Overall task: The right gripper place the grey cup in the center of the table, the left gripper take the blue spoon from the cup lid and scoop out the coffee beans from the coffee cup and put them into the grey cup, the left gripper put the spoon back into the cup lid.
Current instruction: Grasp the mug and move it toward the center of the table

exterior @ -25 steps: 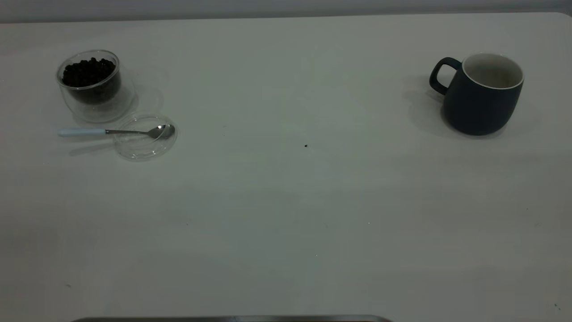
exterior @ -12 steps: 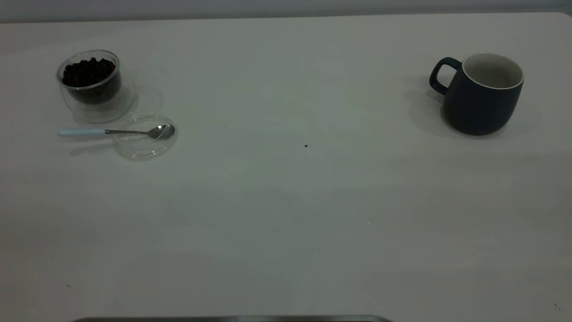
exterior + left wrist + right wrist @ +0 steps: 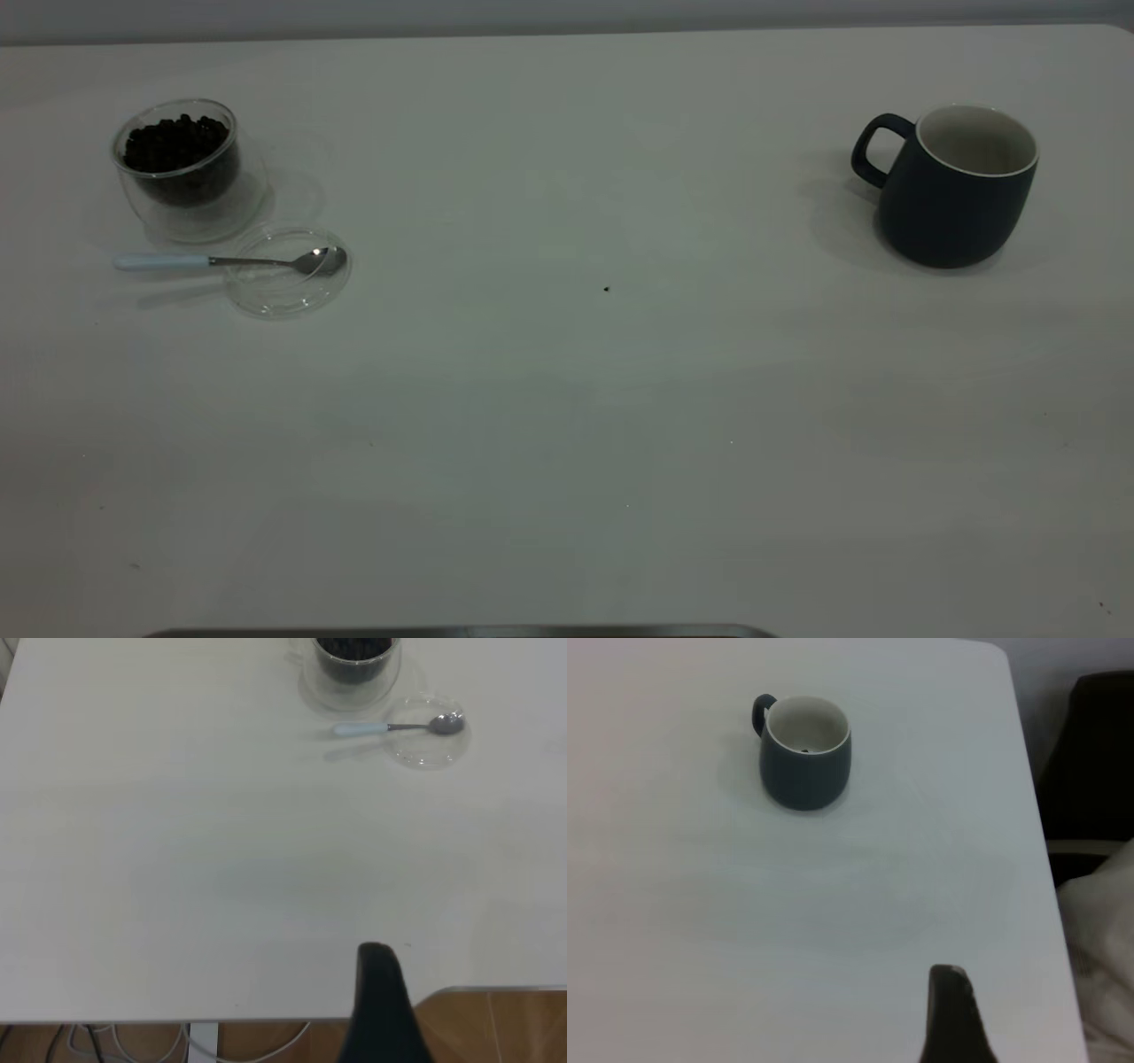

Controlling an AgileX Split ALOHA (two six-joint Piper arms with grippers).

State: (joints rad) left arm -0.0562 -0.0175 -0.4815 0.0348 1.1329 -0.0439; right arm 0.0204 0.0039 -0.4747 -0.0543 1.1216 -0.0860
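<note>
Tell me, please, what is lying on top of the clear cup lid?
The steel bowl of the blue spoon rests on the cup lid; its pale handle sticks out past the rim, above the table. Nothing else lies on the lid, and the table shows through it.

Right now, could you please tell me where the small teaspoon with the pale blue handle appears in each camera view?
Exterior view: the blue spoon lies at far left, steel bowl in the clear round cup lid, handle out over the table.
Left wrist view: the spoon is near the top, right of centre.
Right wrist view: not in it.
Shared landmark: the clear glass coffee cup of dark beans beside it.
</note>
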